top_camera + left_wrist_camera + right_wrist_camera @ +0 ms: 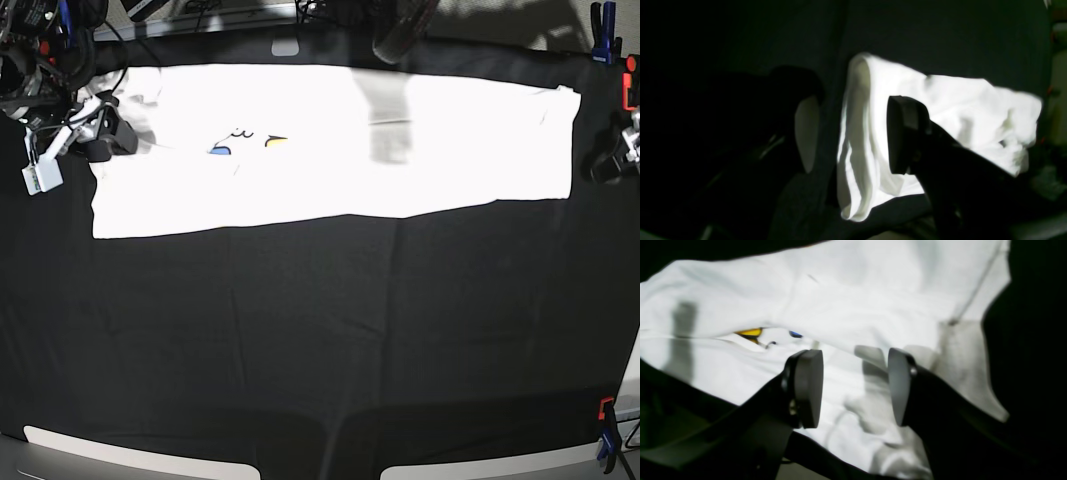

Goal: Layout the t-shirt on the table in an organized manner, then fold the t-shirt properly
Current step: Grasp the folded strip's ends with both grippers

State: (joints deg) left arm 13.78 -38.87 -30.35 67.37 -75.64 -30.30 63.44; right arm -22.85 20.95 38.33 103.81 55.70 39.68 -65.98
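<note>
Shirt (330,140) lies across the far part of the desk (320,340) as a long white band, folded lengthwise, so it reaches almost from one side to the other. Only a small piece of the print shows near one end, a bit of blue and a bit of yellow (245,143) at a fold line. The right wrist view shows the same spot: a yellow and a blue patch (750,332) look out from under a fold of the white cloth (853,296).

The right gripper (855,386) hangs high over the cloth at that end. Its fingers (808,388) are spread, with a clear gap between the two pads, and nothing is between them. In the base view this arm (95,135) is at the end of the shirt where the print is.

The left gripper (853,133) is beside the other end of the shirt (940,110). One dark pad (903,133) stands in front of the white cloth, the other is hard to see in the dark, but the gap between them looks wide. In the base view this arm (612,155) is just off the shirt's edge.

Black cloth covers the desk, with creases. Clamps (605,35) hold it at the edges.
</note>
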